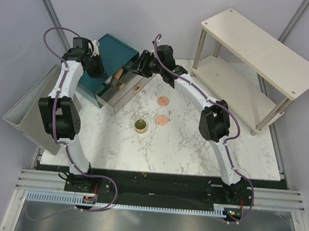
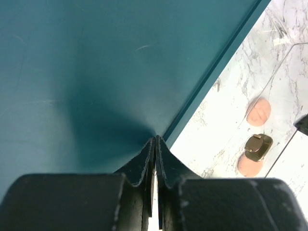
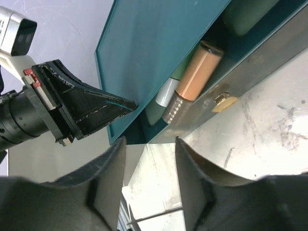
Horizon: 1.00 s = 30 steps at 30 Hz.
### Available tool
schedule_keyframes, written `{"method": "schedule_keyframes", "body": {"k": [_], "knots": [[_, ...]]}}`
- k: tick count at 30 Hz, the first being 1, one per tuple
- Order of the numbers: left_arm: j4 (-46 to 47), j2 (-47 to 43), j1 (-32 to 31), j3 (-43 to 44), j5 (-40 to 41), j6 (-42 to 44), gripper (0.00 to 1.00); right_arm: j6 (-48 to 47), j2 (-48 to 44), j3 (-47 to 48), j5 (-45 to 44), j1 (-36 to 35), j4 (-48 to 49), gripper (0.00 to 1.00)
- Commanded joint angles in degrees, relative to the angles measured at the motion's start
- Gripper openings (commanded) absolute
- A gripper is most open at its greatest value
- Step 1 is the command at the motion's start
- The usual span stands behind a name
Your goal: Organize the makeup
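Observation:
Two peach-pink discs [image 1: 162, 101] [image 1: 163, 120] and a gold tin [image 1: 141, 126] lie on the marble table in front of the teal box. The orange-and-dark tube [image 3: 195, 77] and the green-and-white tube [image 3: 166, 94] lie side by side in the box's open drawer [image 1: 119, 88]. My left gripper [image 1: 97, 65] is shut, its tips [image 2: 155, 139] resting against the teal box top [image 2: 96, 72] near its edge. My right gripper [image 3: 148, 139] is open and empty, hovering just in front of the open drawer [image 3: 250, 62]. The discs [image 2: 258, 111] and tin [image 2: 258, 146] also show in the left wrist view.
The drawer has a mirrored front with a gold knob [image 3: 224, 101]. A two-level cream shelf [image 1: 255, 54] stands at the back right. A grey slanted bin [image 1: 29, 111] stands off the table's left edge.

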State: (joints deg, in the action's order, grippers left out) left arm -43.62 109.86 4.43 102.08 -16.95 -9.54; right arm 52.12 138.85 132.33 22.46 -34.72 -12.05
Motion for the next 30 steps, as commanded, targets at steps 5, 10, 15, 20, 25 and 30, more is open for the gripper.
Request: {"method": "schedule_keyframes", "body": {"k": [5,10,15,20,25,30], "knots": [[-9.2,4.3,-0.8,-0.5,-1.9,1.4,0.10,-5.3,-15.0,-14.2,4.1,2.9,1.8,0.00],[-9.4,4.3,-0.8,-0.1,-1.9,1.5,0.10,-4.5,-21.7,-29.6,9.5,5.4,7.5,0.00],[-9.6,4.4,-0.7,0.0,-1.6,1.9,0.10,-2.5,-21.5,-36.8,12.9,5.8,10.6,0.00],[-9.7,4.7,-0.8,0.0,-1.9,1.9,0.11,2.1,-16.4,-35.6,16.7,5.8,15.3,0.00],[-9.7,4.8,-0.8,-0.1,-2.6,1.9,0.12,6.2,-11.1,-30.9,16.8,5.5,19.1,0.00],[-9.7,4.8,-0.7,-0.2,-3.3,1.9,0.12,8.6,-4.9,-23.6,16.0,4.8,20.0,0.00]]}}
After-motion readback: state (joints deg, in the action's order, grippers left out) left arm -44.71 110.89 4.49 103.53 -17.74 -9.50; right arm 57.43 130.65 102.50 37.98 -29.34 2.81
